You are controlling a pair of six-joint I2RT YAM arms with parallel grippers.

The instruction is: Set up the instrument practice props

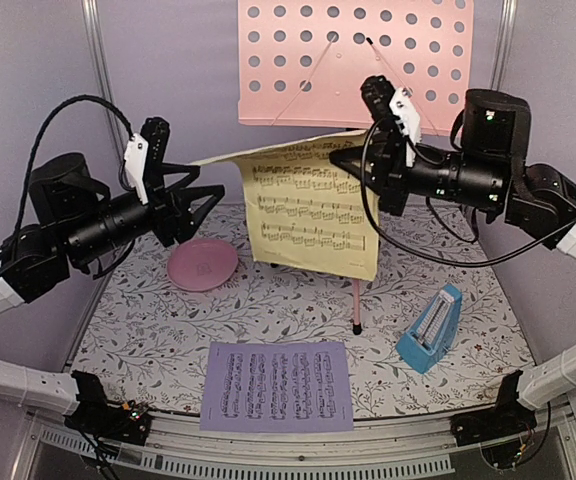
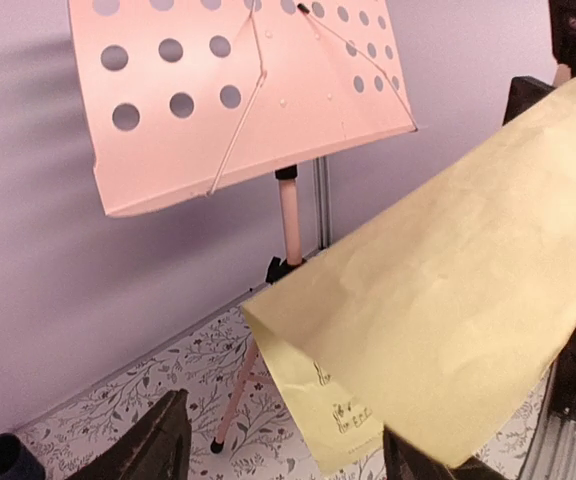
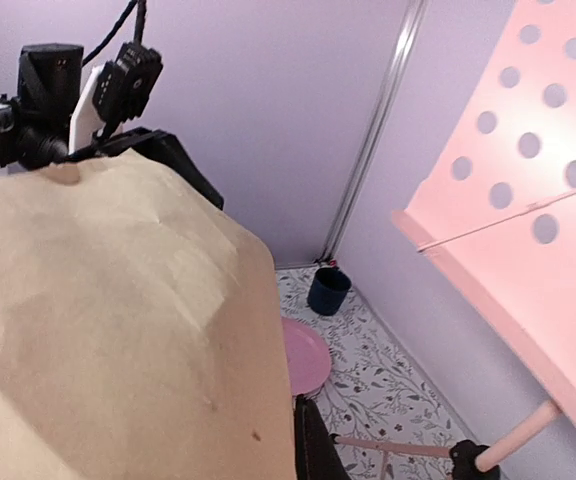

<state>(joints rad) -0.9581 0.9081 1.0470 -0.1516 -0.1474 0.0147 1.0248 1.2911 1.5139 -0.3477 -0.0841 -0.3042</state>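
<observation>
right end effector (image 1: pixel 346 158) is pinching yellow sheet (image 1: pixel 313 205) by its right corner, mid-air near side of pink stand (image 1: pixel 353 60); left end effector (image 1: pixel 206 195) is gaping wide, empty. Sheet is sagging off one corner, could slip out

The pink perforated music stand (image 1: pixel 353 60) stands upright at the back. Before it the yellow sheet of music (image 1: pixel 313 205) hangs aloft, its top edge pinched in the right claw (image 1: pixel 340 155). The lavender sheet (image 1: pixel 278 385) lies flat in front, and the blue pyramid metronome (image 1: pixel 430 328) lies on its back nearby.
</observation>
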